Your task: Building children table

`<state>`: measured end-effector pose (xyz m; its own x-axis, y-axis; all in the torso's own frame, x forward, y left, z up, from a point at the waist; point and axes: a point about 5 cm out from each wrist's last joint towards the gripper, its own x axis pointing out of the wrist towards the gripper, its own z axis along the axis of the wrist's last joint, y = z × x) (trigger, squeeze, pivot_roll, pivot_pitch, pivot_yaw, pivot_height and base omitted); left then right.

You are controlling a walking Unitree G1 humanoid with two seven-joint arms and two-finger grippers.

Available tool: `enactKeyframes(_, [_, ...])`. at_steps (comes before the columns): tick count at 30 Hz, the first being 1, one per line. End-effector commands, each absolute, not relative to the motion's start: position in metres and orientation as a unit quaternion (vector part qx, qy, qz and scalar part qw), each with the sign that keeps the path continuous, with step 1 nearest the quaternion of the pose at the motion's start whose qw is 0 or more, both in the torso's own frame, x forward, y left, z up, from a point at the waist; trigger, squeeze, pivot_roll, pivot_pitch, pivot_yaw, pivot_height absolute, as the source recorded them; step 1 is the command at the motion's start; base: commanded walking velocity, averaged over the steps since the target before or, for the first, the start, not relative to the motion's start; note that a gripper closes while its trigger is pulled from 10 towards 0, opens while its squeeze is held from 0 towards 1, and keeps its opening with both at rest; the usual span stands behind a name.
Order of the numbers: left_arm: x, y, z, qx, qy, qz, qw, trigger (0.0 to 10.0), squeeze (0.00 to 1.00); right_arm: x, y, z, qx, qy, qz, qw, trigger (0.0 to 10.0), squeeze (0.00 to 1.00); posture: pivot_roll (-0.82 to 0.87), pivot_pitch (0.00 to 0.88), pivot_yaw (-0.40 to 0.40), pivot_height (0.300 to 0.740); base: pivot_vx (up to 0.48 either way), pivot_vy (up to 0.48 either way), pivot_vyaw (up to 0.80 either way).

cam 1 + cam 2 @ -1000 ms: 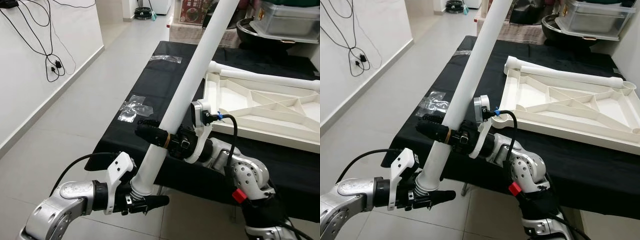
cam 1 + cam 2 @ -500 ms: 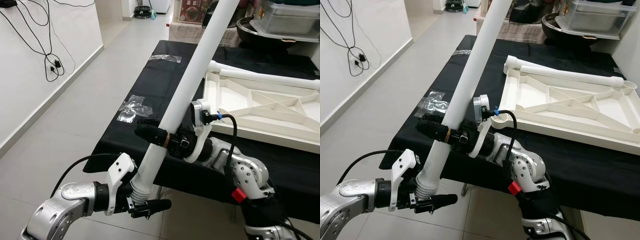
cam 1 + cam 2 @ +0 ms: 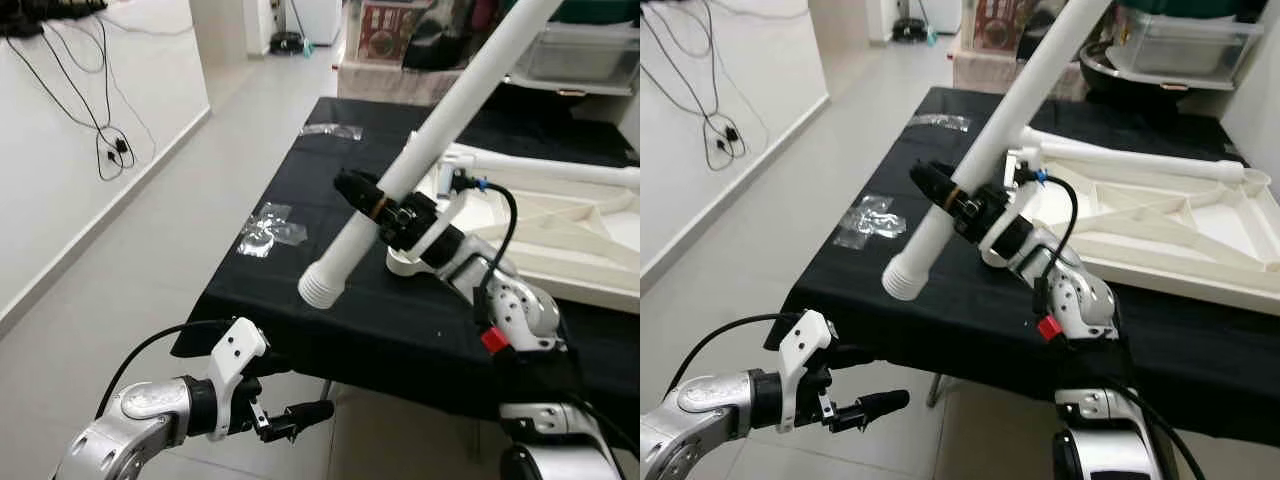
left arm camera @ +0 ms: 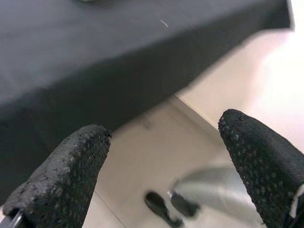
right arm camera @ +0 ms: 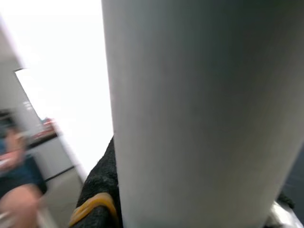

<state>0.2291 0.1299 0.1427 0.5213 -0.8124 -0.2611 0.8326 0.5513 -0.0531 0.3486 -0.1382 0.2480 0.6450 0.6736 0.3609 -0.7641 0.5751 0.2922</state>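
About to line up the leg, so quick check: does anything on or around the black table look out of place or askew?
Mostly tidy. Strips of clear tape are stuck on the black table. The right gripper holds the white leg slanted, threaded end hanging free. The left gripper sits low by the table edge, open and empty.

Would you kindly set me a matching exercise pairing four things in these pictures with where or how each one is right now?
Things:
1. white table leg
2. left claw
3. upturned white tabletop
4. clear tape strips

States:
A. open, low by the table's front edge
B. lying flat on the black cloth, ribs upward
C. held slanted in the right claw, threaded end down
D. stuck near the cloth's left edge

Pairs: 1-C, 2-A, 3-B, 4-D
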Motion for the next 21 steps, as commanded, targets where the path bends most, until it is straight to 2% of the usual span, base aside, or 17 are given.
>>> enactKeyframes(1, [0.231,0.134,0.138,0.04,0.133,-0.448,0.883,10.0,0.0,0.354,-0.142,0.255,0.203,-0.12,0.381,0.894,0.0,0.0,0.07,0.049,-0.02,0.74,0.0,0.0,0.0])
enactKeyframes(2, [0.235,0.132,0.141,0.037,0.109,-0.42,0.9,10.0,0.0,0.359,-0.147,0.255,0.186,-0.127,0.34,0.913,10.0,0.0,0.07,0.05,-0.021,0.74,0.0,0.0,0.0])
enactKeyframes(3, [0.241,0.129,0.148,0.035,0.073,-0.382,0.921,10.0,0.0,0.362,-0.151,0.254,0.162,-0.135,0.293,0.933,10.0,0.0,0.07,0.056,-0.022,0.74,0.0,0.0,0.0])
enactKeyframes(5, [0.241,0.129,0.148,0.035,0.073,-0.382,0.921,10.0,0.0,0.362,-0.151,0.254,0.162,-0.135,0.293,0.933,10.0,0.0,0.07,0.056,-0.022,0.74,0.0,0.0,0.0])
enactKeyframes(6, [0.25,0.124,0.162,0.05,0.014,-0.32,0.946,10.0,0.0,0.364,-0.153,0.253,0.139,-0.152,0.235,0.95,10.0,0.0,0.07,0.059,-0.022,0.74,0.0,0.0,0.0])
enactKeyframes(8, [0.252,0.123,0.166,0.056,0.0,-0.307,0.95,10.0,0.0,0.364,-0.153,0.253,0.135,-0.157,0.221,0.953,10.0,0.0,0.07,0.059,-0.022,0.74,0.0,0.0,0.0])
enactKeyframes(10, [0.257,0.123,0.171,0.058,-0.015,-0.286,0.956,10.0,0.0,0.364,-0.153,0.255,0.13,-0.163,0.209,0.956,10.0,0.0,0.07,0.058,-0.021,0.74,0.0,0.0,-0.79])
enactKeyframes(11, [0.265,0.125,0.183,0.069,-0.045,-0.246,0.966,10.0,0.0,0.364,-0.152,0.258,0.114,-0.175,0.196,0.958,10.0,0.0,0.07,0.061,-0.025,0.74,0.0,0.0,-0.78])
enactKeyframes(16, [0.272,0.126,0.191,0.066,-0.066,-0.216,0.972,10.0,0.0,0.366,-0.151,0.261,0.105,-0.182,0.18,0.961,10.0,0.0,0.07,0.06,-0.024,0.74,0.0,0.0,-0.78])
enactKeyframes(17, [0.277,0.124,0.197,0.055,-0.081,-0.197,0.976,10.0,0.0,0.368,-0.152,0.264,0.103,-0.194,0.153,0.963,10.0,0.0,0.07,0.059,-0.029,0.74,0.0,0.0,0.0])
enactKeyframes(21, [0.28,0.121,0.201,0.05,-0.096,-0.185,0.977,10.0,0.0,0.37,-0.15,0.264,0.104,-0.196,0.145,0.964,10.0,0.0,0.07,0.059,-0.027,0.74,0.0,0.0,0.0])
